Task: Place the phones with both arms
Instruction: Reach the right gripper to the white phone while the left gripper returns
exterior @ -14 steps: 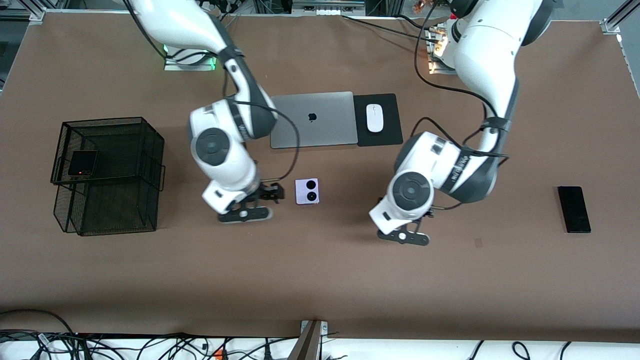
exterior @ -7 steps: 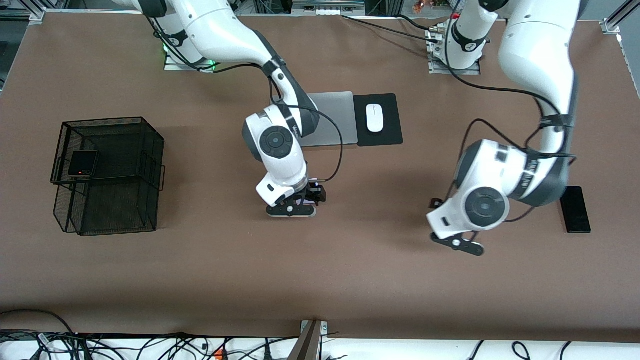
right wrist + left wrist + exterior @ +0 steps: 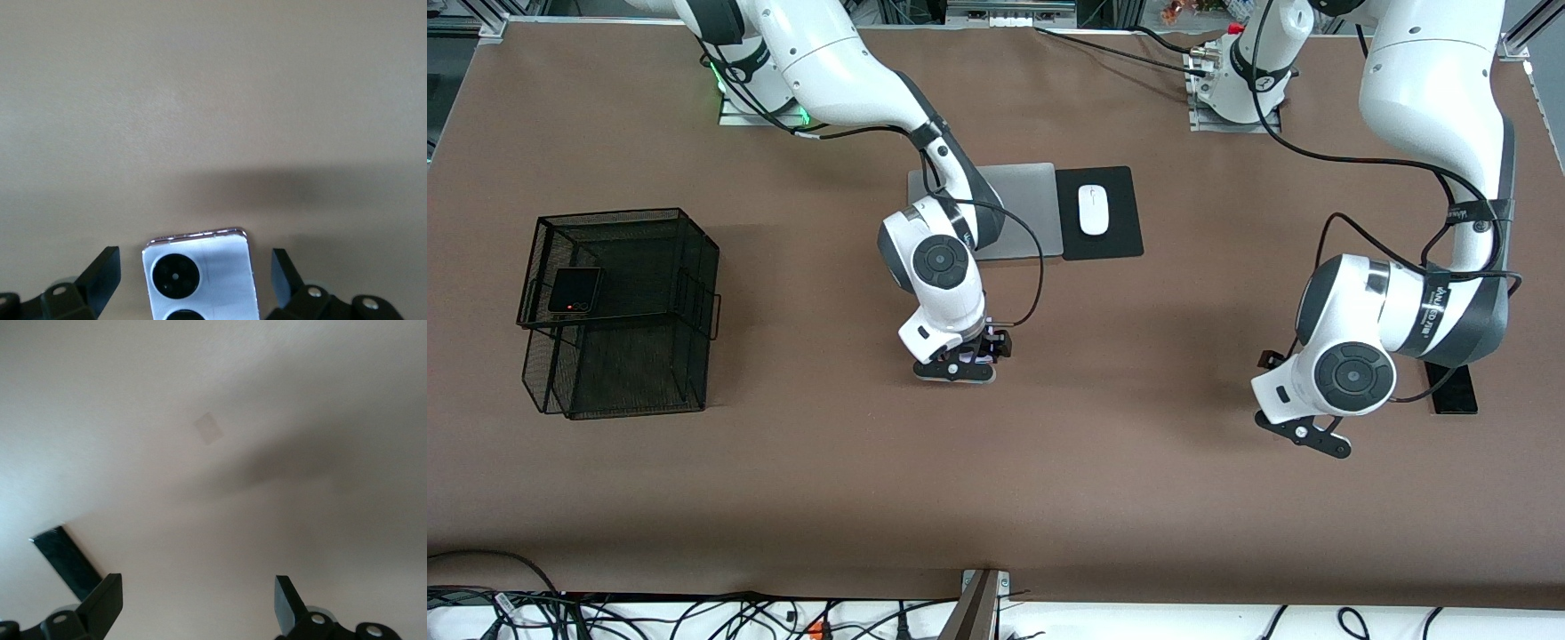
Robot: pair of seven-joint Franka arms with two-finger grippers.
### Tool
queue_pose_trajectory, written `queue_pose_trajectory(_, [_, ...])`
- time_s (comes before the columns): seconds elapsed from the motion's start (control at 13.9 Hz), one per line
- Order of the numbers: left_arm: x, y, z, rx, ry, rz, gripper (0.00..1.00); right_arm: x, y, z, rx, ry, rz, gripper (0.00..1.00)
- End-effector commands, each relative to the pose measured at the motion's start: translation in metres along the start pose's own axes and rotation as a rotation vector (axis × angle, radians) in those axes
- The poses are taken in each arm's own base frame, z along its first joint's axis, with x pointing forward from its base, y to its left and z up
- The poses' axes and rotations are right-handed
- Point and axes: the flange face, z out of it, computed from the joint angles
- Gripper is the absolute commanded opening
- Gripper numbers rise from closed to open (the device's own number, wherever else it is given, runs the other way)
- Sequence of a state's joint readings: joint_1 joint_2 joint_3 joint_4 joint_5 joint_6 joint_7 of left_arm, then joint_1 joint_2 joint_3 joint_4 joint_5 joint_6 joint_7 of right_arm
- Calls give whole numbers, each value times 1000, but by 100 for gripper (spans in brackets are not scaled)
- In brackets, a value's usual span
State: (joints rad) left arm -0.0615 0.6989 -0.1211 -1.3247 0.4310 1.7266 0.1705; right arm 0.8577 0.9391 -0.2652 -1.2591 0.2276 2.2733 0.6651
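A wide brown worktop (image 3: 996,498) carries everything. Two large white jointed robot arms reach down over it. At the right arm's end stands a black wire-mesh basket (image 3: 618,311), with a small square black folded phone (image 3: 574,290) lying on its upper tier. A silver laptop (image 3: 1018,209) and a white mouse (image 3: 1093,209) on a black pad lie between the arms' bases.

The right gripper (image 3: 193,280) is low over the middle of the worktop, directly above a small square lilac-white phone (image 3: 200,273) with two black circles. Its jaws are spread wide, one on each side of the phone and not touching it. The phone lies flat, centred between them, so the grasp likely needs only a straight descent and a squeeze.

The left gripper (image 3: 198,607) hovers near the left arm's end, jaws spread and empty. A long black slab phone (image 3: 67,561) lies flat just off to one side of them, partly hidden under the arm in the front view, so the left arm is plainly the nearer one.
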Motion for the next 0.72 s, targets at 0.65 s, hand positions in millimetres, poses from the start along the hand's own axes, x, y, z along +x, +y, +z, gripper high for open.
queue_pose_trajectory(0.65, [-109, -195, 91, -172, 200, -51, 100, -23, -1, 17, -44, -32, 44, 100])
